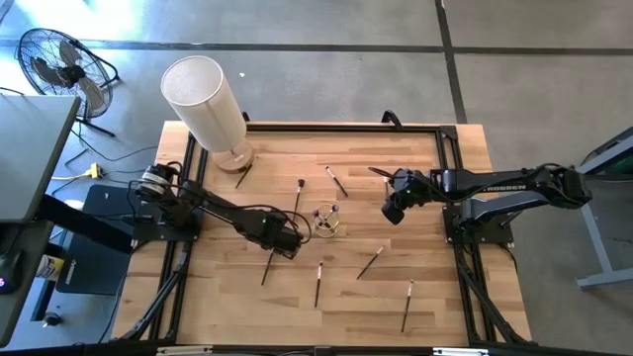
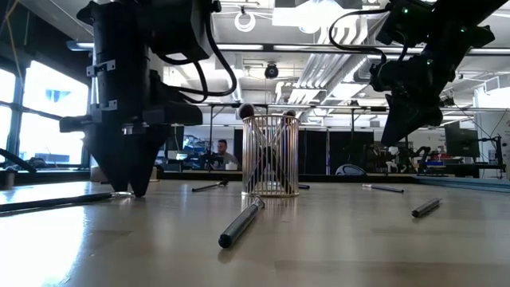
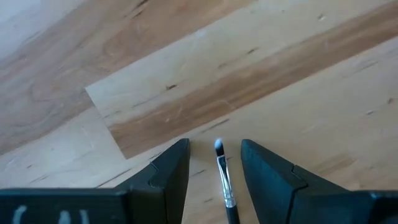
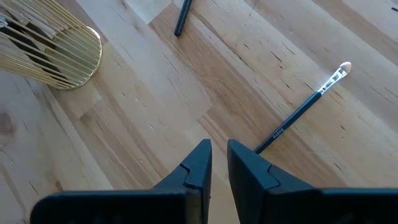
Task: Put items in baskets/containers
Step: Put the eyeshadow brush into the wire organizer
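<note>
A gold wire cup (image 1: 326,220) stands mid-table with a brush or two upright in it; it also shows in the low view (image 2: 269,155) and the right wrist view (image 4: 53,53). Several thin dark brushes lie flat around it. My left gripper (image 3: 214,158) is open, with its fingertips down at the table (image 2: 131,187). Its fingers stand on either side of the pale-tipped end of one brush (image 3: 222,177) without touching it. My right gripper (image 4: 219,155) is shut and empty, raised above the table right of the cup (image 1: 394,211), near a pale-tipped brush (image 4: 305,112).
A big white cylinder (image 1: 208,104) stands at the far left corner. Loose brushes lie far of the cup (image 1: 298,193) (image 1: 336,181) and toward the near edge (image 1: 318,285) (image 1: 370,262) (image 1: 406,305). A black frame (image 1: 450,178) borders the table.
</note>
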You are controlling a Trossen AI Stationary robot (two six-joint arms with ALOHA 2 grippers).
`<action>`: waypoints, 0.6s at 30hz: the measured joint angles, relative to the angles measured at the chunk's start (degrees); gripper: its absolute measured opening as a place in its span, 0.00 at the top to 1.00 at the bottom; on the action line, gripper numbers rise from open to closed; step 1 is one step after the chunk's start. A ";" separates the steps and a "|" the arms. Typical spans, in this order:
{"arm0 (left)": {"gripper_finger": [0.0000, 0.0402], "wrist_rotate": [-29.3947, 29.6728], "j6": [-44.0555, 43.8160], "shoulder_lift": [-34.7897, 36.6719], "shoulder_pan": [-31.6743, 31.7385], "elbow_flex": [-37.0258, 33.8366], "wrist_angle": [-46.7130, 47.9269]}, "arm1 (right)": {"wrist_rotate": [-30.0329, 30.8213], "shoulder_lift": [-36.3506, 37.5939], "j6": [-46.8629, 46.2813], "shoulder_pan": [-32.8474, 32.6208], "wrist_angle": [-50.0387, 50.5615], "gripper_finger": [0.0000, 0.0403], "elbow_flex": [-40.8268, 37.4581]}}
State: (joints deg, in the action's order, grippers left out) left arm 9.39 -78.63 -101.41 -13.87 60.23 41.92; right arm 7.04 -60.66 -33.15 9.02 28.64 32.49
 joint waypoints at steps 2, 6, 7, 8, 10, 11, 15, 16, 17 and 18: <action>0.64 -0.05 -0.02 0.00 0.35 0.00 -0.18 | -0.01 0.00 -0.02 0.00 0.00 0.88 0.00; 0.64 1.65 0.10 -0.02 0.36 -0.04 -0.43 | -0.14 0.00 -0.02 0.00 0.00 0.89 0.00; 0.64 1.95 0.17 -0.04 0.42 -0.04 -0.51 | -0.14 0.00 -0.02 0.00 0.00 0.89 0.00; 0.64 2.09 0.17 -0.04 0.46 -0.04 -0.49 | -0.15 0.00 -0.02 0.00 0.00 0.89 0.00; 0.64 2.18 0.17 -0.04 0.53 -0.04 -0.49 | -0.14 0.00 -0.02 0.00 0.00 0.88 0.00; 0.65 1.66 0.20 -0.04 0.53 -0.04 -0.47 | -0.14 0.00 -0.02 0.00 0.00 0.88 0.00; 0.70 -1.15 0.27 -0.04 0.53 -0.04 -0.34 | -0.18 0.00 -0.02 0.00 -0.02 0.87 0.00; 0.71 -1.67 0.37 -0.04 0.53 -0.04 -0.30 | -0.32 0.00 -0.02 0.00 -0.02 0.87 0.00; 0.73 -2.02 0.38 -0.04 0.53 -0.04 -0.21 | -0.59 0.00 -0.02 0.00 -0.02 0.87 0.00; 0.74 -2.34 0.35 -0.04 0.53 -0.04 -0.19 | -0.68 0.00 -0.01 0.00 -0.02 0.87 0.00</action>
State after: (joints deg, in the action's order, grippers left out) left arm 7.05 -78.28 -101.45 -13.34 60.19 41.74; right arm 6.35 -60.66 -33.16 9.02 28.62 32.49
